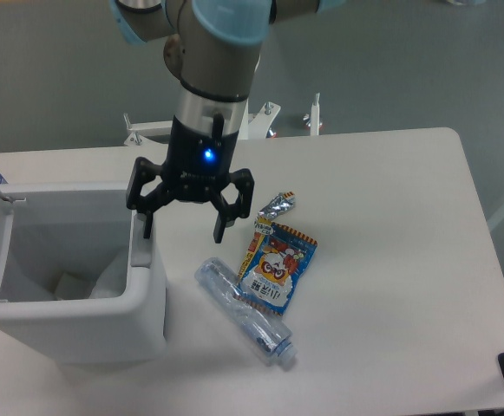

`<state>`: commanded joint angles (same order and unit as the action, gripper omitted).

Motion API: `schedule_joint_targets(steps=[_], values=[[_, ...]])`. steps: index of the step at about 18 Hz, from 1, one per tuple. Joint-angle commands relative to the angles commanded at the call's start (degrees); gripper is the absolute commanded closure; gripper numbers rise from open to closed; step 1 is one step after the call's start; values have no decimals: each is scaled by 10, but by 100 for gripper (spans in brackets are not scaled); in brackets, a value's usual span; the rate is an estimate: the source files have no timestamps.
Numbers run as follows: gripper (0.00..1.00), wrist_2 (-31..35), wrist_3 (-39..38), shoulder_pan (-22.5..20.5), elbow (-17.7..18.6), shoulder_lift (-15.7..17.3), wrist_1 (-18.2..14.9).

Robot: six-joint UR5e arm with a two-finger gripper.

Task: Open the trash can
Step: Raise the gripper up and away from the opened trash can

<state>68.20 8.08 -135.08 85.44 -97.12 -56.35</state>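
A clear plastic bottle (247,312) lies on the white table (390,260), its middle partly under a colourful snack packet (277,267).

The trash can (69,325) sits at the bench's (390,260) left; right of it lie a bottle (247,316) and a snack packet (277,264) (overlapping the bottle).

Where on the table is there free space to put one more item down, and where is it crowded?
Free: the right part of the table, between the snack bag and the right edge. Crowded: the trash can fills the left, with the bottle and the open gripper close beside it.
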Motion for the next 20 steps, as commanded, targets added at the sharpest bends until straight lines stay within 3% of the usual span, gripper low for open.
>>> schedule_joint_targets(steps=[9,11,16,20], values=[[0,55,51,-67,-43,12,-10],[0,69,110,-79,-41,22,-32],[0,97,308,-118,-24,53,-126],[0,111,467,-155,25,90,-134]])
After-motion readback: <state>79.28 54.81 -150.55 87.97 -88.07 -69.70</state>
